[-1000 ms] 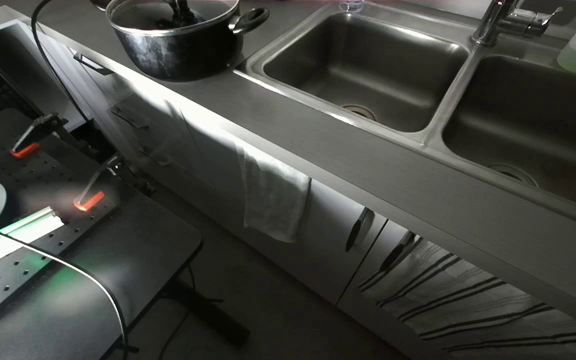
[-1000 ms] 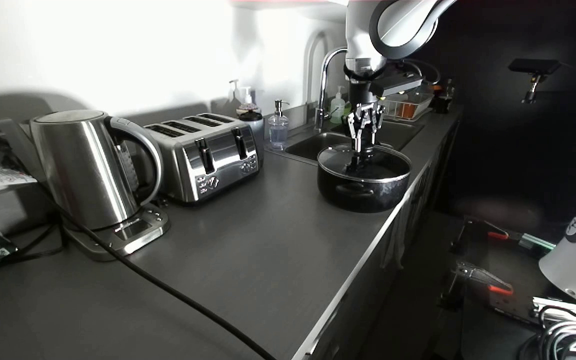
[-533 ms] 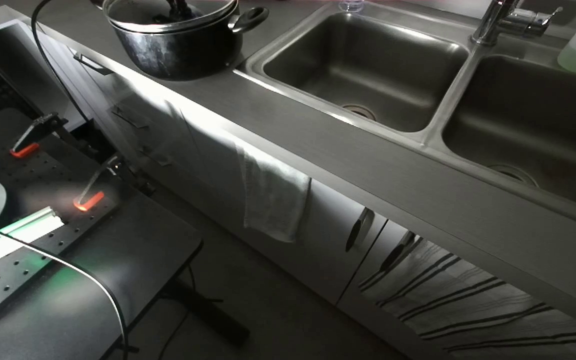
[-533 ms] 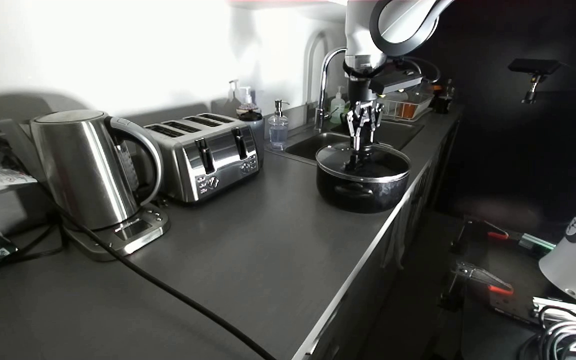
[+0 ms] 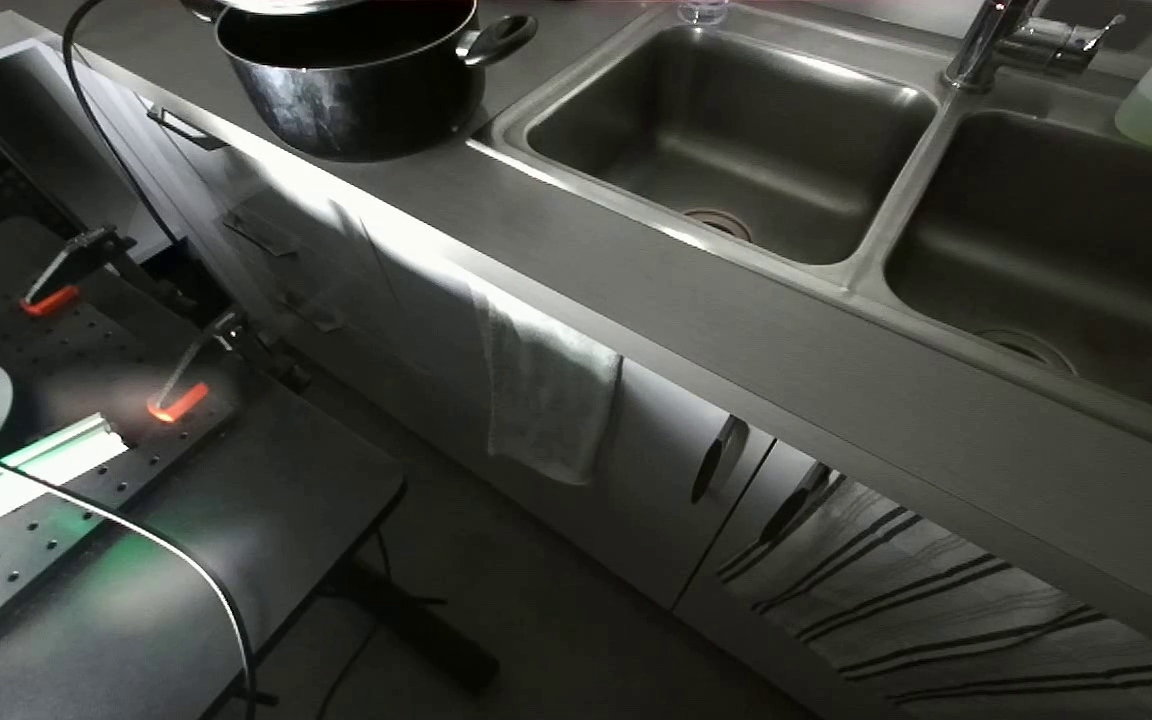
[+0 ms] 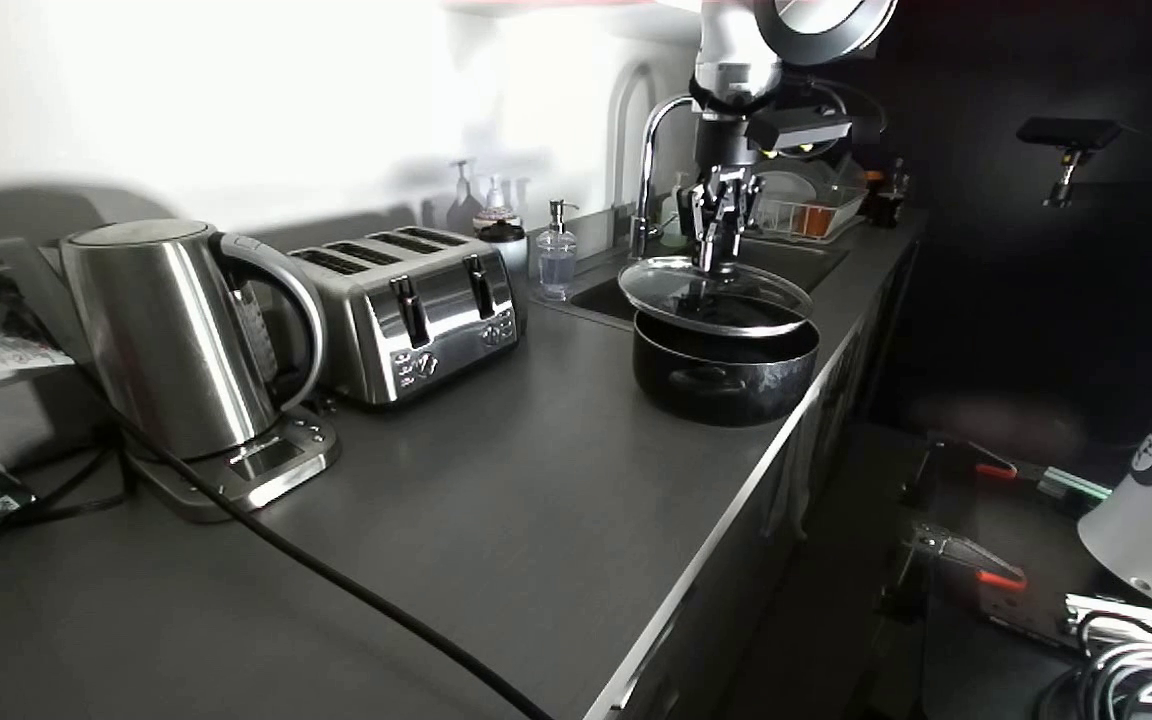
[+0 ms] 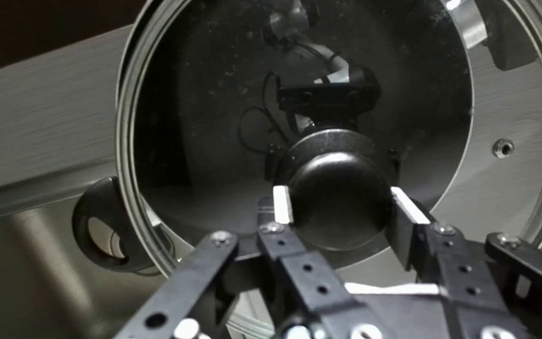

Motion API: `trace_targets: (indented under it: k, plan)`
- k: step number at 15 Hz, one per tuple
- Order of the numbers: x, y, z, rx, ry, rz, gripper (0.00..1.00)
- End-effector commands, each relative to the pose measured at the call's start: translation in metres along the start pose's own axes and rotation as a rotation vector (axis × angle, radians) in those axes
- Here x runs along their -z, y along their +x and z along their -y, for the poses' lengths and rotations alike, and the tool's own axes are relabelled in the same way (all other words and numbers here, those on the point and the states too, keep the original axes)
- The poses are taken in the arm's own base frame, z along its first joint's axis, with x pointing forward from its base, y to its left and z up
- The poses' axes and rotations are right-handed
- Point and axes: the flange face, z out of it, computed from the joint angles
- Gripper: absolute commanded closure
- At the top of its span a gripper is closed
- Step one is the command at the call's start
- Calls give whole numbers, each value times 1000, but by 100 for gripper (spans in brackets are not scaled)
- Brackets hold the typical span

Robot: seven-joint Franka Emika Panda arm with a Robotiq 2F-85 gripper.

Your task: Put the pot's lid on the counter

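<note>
The dark pot (image 6: 726,392) stands on the grey counter (image 6: 496,520), close to its front edge and beside the sink; it also shows in an exterior view (image 5: 366,108). My gripper (image 6: 714,268) is shut on the black knob of the round glass lid (image 6: 658,290). It holds the lid just above the pot, slightly tilted and shifted off the pot's centre. In an exterior view only the lid's lower edge (image 5: 288,5) shows and the gripper is out of view. In the wrist view the knob (image 7: 341,202) sits between both fingers, and the lid (image 7: 205,113) covers much of the pot.
A steel toaster (image 6: 416,310) and a kettle (image 6: 166,340) stand along the wall. A black cable (image 6: 336,580) crosses the counter. Soap bottles (image 6: 556,255), a tap (image 6: 648,170) and steel sink basins (image 5: 736,150) lie beside the pot.
The gripper has raised the lid off the pot's rim, and the lid has shifted slightly towards the toaster side. The pot's dark inside now shows. The pot has not moved.
</note>
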Motion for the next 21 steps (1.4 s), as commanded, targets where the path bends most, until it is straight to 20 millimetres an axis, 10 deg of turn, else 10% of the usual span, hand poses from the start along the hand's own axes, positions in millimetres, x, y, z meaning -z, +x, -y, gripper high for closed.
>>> trace_targets:
  k: [1, 21]
  plan:
    - [29, -8, 7, 38, 36, -38, 75]
    - [48, -85, 191, 385, 9, -126, 75]
